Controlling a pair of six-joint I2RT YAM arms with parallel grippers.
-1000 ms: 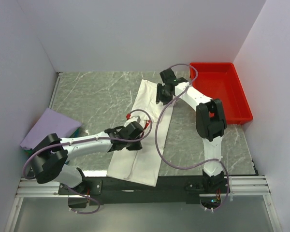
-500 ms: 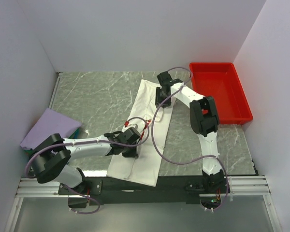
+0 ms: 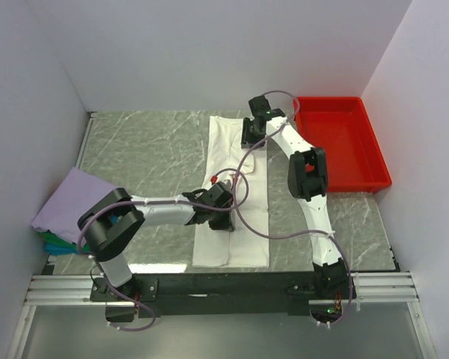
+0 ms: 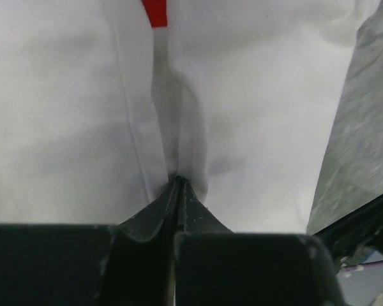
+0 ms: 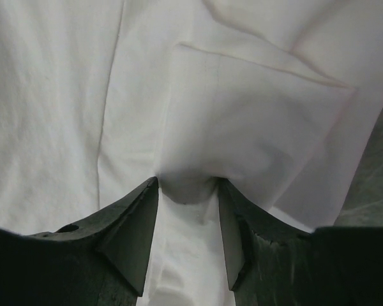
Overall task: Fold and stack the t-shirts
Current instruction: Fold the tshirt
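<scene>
White t-shirt (image 3: 228,149) lies folded into a long strip on the table (image 3: 150,149), running from 6 o'clock to 12 o'clock. In its 6 o'clock half the left gripper (image 4: 177,182) is pinched tight on a crease. At its 12 o'clock end the right gripper (image 5: 188,185), part open, presses on the cloth.

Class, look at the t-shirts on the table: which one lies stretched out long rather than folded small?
The white t-shirt, stretched out as a long strip in the middle; the lavender t-shirt lies folded small, far to the left.
</scene>
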